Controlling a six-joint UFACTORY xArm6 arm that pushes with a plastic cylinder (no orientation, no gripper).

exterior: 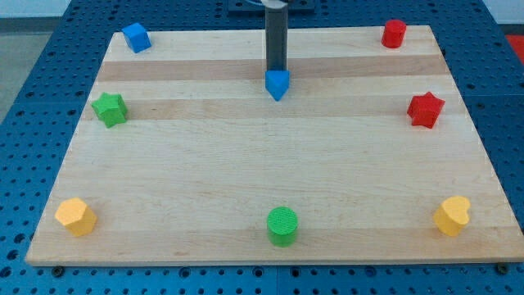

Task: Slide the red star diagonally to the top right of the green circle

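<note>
- My tip [277,70]: a plain rod end with no jaws, holding nothing, at the 12 o'clock side of the wooden board [262,176], just behind the blue triangular block [277,83]; contact cannot be told.
- Red star [426,109]: near the 3 o'clock edge, well apart from my tip.
- Green circle [283,225]: close to the 6 o'clock edge; the board towards its 1 o'clock is bare wood.
- Red cylinder-like block [394,33]: 1 o'clock corner.
- Blue cube [136,37]: 11 o'clock corner.
- Green star [109,108]: 9 o'clock edge.
- Yellow block [75,216]: 7 o'clock corner.
- Yellow heart [453,215]: 5 o'clock corner.
</note>
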